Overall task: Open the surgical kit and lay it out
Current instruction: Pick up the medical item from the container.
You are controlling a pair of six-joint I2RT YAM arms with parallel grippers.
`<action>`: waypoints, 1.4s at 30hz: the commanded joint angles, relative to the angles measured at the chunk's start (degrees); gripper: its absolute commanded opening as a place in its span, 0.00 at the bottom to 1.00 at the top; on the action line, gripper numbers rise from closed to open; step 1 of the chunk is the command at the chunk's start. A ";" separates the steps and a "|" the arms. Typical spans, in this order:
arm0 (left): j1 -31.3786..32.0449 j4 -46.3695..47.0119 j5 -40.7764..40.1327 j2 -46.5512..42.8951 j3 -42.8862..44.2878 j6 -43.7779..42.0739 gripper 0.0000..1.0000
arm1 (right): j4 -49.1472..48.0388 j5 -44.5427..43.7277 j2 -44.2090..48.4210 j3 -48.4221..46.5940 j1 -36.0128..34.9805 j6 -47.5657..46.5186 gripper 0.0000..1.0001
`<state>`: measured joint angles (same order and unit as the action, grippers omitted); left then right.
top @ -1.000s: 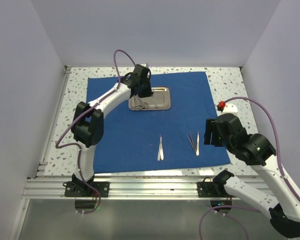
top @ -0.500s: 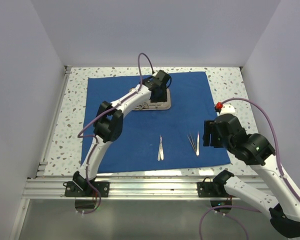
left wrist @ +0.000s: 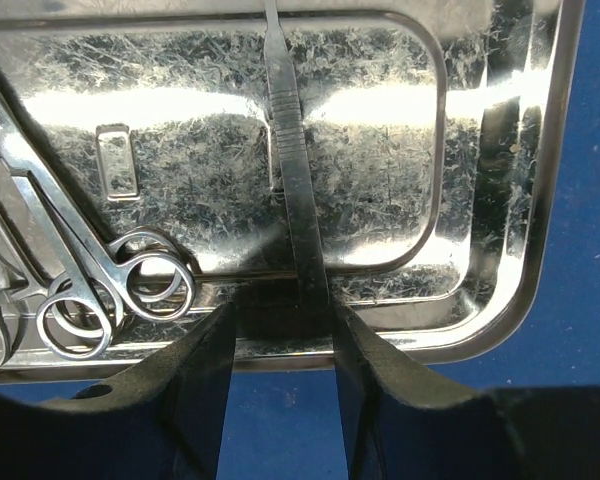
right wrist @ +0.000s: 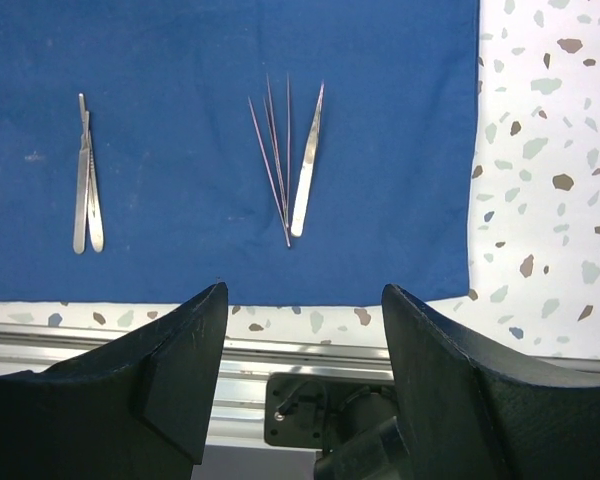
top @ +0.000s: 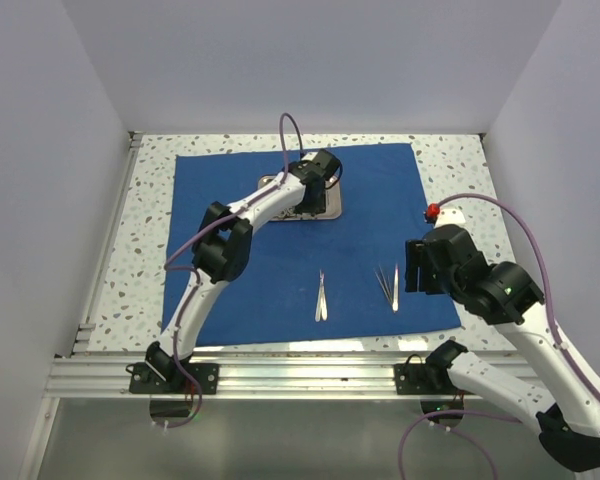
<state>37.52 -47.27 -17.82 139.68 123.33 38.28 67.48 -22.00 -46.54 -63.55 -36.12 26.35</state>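
You're looking down the left wrist camera at the steel tray (left wrist: 540,200), which is sitting on the far middle part of the blue cloth (top: 360,230). The cloth is lying spread flat over the speckled desk (right wrist: 550,150). A flat silver handle (left wrist: 290,150) is lying crosswise in the tray, and its near end is running down into the gap of your left gripper (left wrist: 283,330). The fingers are standing apart, one on each side of the handle, with the gap wider than the handle, so they are not clamping it. At the tray's left side the ring-handled instruments (left wrist: 110,265) are resting with their loops toward the near rim.

On the near part of the cloth, a pair of slim silver pieces (right wrist: 85,190) is lying side by side. To their right, a few thin probes (right wrist: 275,160) are fanning out next to a pair of tweezers (right wrist: 307,160).

Your right gripper (right wrist: 305,292) is hovering over the near right edge of the cloth, fingers spread wide and holding nothing.
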 commanded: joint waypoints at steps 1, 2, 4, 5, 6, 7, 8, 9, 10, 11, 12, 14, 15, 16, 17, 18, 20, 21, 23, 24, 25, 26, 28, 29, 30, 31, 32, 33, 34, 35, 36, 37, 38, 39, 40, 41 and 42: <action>0.01 -0.28 -0.72 2.18 2.35 -0.93 0.47 | -0.16 -1.38 -0.74 -1.75 -0.36 -1.30 0.67; -0.08 -0.20 -0.63 2.53 2.88 -1.02 0.47 | -0.07 -1.38 -0.74 -1.75 -0.36 -1.30 0.67; -0.08 -0.11 -0.20 3.49 3.49 -1.02 0.47 | -0.07 -1.29 -0.83 -1.75 -0.27 -1.30 0.67; 0.01 -0.28 0.15 4.80 4.37 -1.02 0.47 | -0.07 -1.38 -0.83 -1.67 -0.36 -1.30 0.67; 0.01 -0.28 0.16 4.82 4.38 -1.02 0.47 | -0.07 -1.38 -0.83 -1.67 -0.36 -1.30 0.67; 0.01 -0.20 0.16 5.16 4.73 -0.93 0.47 | 0.02 -1.47 -0.92 -1.75 -0.36 -1.30 0.67; 0.01 -0.28 0.16 5.69 4.90 -1.02 0.47 | 0.02 -1.47 -0.92 -1.75 -0.27 -1.30 0.67; 0.01 -0.37 -0.02 6.04 5.08 -1.02 0.46 | 0.10 -1.47 -0.92 -1.75 -0.27 -1.30 0.67; 0.01 -0.89 -0.02 6.48 6.12 -0.93 0.46 | 0.02 -1.47 -1.00 -1.75 -0.27 -1.30 0.67; 0.01 -1.42 -0.19 7.44 6.83 -1.02 0.45 | 0.10 -1.47 -1.00 -1.75 -0.27 -1.39 0.67; -0.08 -1.95 -0.37 7.89 7.45 -0.93 0.43 | 0.02 -1.38 -1.09 -1.75 -0.27 -1.39 0.67; 0.01 -3.44 -0.63 8.85 8.24 -0.93 0.38 | 0.10 -1.29 -1.18 -1.75 -0.36 -1.39 0.67; -0.08 -3.71 -1.07 8.95 8.16 -0.93 0.36 | 0.02 -1.29 -1.27 -1.75 -0.36 -1.39 0.67; -0.08 -4.06 -1.16 9.12 7.63 -0.93 0.32 | 0.02 -1.20 -1.27 -1.75 -0.36 -1.39 0.67; -0.08 -4.24 -1.33 9.21 7.28 -0.84 0.30 | 0.02 -1.29 -1.36 -1.75 -0.27 -1.39 0.67; -0.16 -4.41 -1.51 9.12 6.84 -0.75 0.25 | -0.07 -1.29 -1.44 -1.75 -0.27 -1.39 0.67; -0.16 -4.41 -1.51 8.95 5.09 -0.67 0.19 | -0.07 -1.12 -1.44 -1.67 -0.36 -1.47 0.67; -0.25 -4.33 -1.34 8.86 4.56 -0.58 0.13 | -0.07 -1.03 -1.53 -1.67 -0.36 -1.48 0.67; -0.43 -3.71 -0.64 8.51 2.80 -0.49 0.08 | -0.16 -0.94 -1.53 -1.67 -0.36 -1.65 0.67; -0.43 -3.28 -0.28 8.42 2.36 -0.58 0.02 | -0.16 -0.85 -1.44 -1.67 -0.36 -1.65 0.67; -0.51 -3.01 -0.02 8.33 1.66 -0.58 0.00 | -0.07 -0.77 -1.53 -1.67 -0.27 -1.74 0.67; -0.52 -2.83 0.59 8.24 1.39 -0.58 0.00 | -0.16 -0.76 -1.53 -1.67 -0.36 -1.74 0.67; -0.52 -1.26 1.74 7.28 0.43 -1.01 0.00 | -0.25 -0.68 -1.36 -1.67 -0.27 -1.83 0.67; -0.52 -0.90 2.18 6.84 0.25 -0.93 0.00 | -0.16 -0.42 -1.44 -1.67 -0.36 -1.91 0.67; -0.60 -0.29 2.44 6.31 0.25 -1.10 0.00 | -0.25 -0.50 -1.36 -1.67 -0.27 -1.91 0.67; -0.60 0.06 2.70 5.09 0.25 -1.54 0.00 | -0.25 -0.50 -1.27 -1.75 -0.27 -2.00 0.67; -0.69 0.24 2.79 4.30 0.42 -1.63 0.00 | -0.60 -0.33 -1.18 -1.84 -0.36 -2.00 0.67; -0.87 0.68 2.97 3.59 0.68 -1.72 0.00 | -0.60 -0.24 -1.18 -1.93 -0.27 -2.09 0.67; -1.04 0.86 3.23 1.93 0.77 -2.07 0.00 | -0.69 -0.24 -1.09 -1.93 -0.36 -2.18 0.67; -1.22 0.95 3.58 1.13 0.95 -2.07 0.00 | -1.03 -0.15 -1.01 -1.93 -0.27 -2.27 0.67; -1.65 0.86 3.67 0.34 1.30 -2.07 0.00 | -1.12 0.02 -0.83 -1.93 -0.27 -2.35 0.67; -1.83 0.77 3.76 -1.23 1.39 -2.16 0.00 | -1.30 0.11 -0.92 -1.93 -0.27 -2.44 0.67; -2.09 0.68 3.94 -2.03 1.56 -2.07 0.00 | -1.56 0.29 -0.83 -1.84 -0.27 -2.44 0.67; -2.36 0.42 3.94 -2.74 1.74 -2.16 0.00 | -1.74 0.64 -0.65 -1.84 -0.36 -2.53 0.67; -2.36 0.33 3.85 -4.14 2.00 -2.51 0.00 | -1.92 0.73 -0.57 -1.75 -0.27 -2.62 0.67; -2.45 0.25 3.76 -4.85 2.18 -2.68 0.00 | -2.00 0.90 -0.48 -1.75 -0.27 -2.62 0.67; -2.45 -0.71 3.41 -5.46 2.53 -2.77 0.00 | -2.09 0.99 -0.30 -1.75 -0.36 -2.71 0.67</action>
<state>35.68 -46.85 -15.09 141.01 125.16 36.77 66.81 -21.50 -47.75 -63.64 -36.12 25.04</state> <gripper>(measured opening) 0.127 0.670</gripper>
